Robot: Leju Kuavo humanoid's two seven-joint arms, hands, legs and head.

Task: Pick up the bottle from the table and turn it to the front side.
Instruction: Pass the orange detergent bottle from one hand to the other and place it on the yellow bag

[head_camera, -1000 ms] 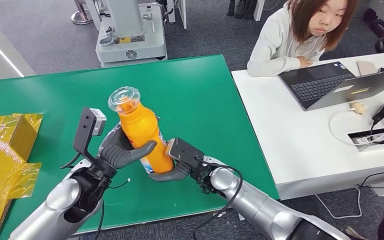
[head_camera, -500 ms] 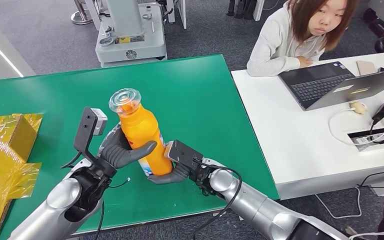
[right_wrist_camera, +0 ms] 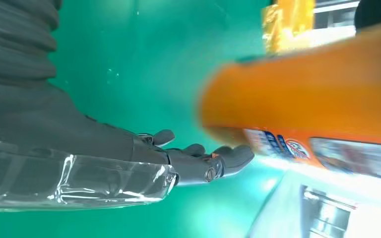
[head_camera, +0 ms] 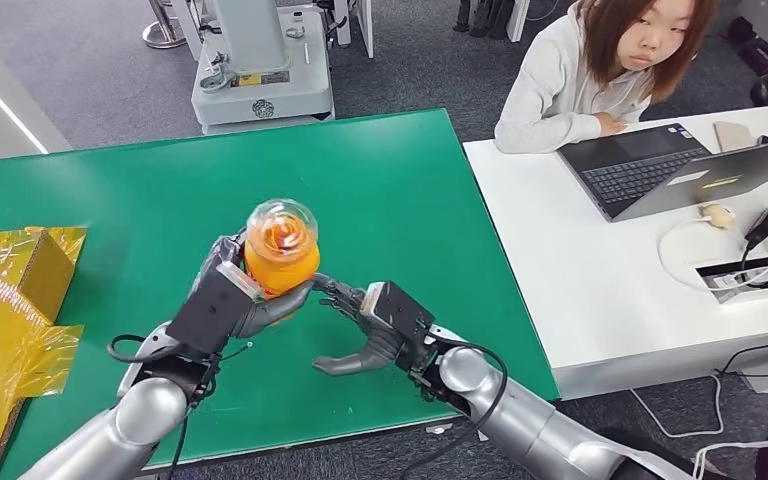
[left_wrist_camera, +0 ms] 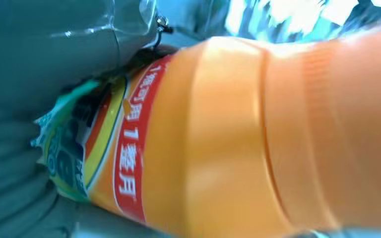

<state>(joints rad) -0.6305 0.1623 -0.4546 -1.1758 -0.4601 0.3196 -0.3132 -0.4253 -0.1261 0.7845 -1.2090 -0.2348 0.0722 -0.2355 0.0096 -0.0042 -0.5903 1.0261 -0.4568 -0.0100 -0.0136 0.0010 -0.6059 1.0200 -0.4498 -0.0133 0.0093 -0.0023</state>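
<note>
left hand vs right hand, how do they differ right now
The left hand grips the orange bottle, fingers wrapped round its body; the right hand holds nothing, fingers apart. The left hand sits against the bottle's label, while the right hand lies open just beside and below the bottle. Both are dark grey, over the green table.

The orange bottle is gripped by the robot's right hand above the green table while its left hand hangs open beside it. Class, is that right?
Not quite: the sides are swapped. In the head view the left hand grips the orange bottle above the green table, and the right hand is open beside it.
</note>
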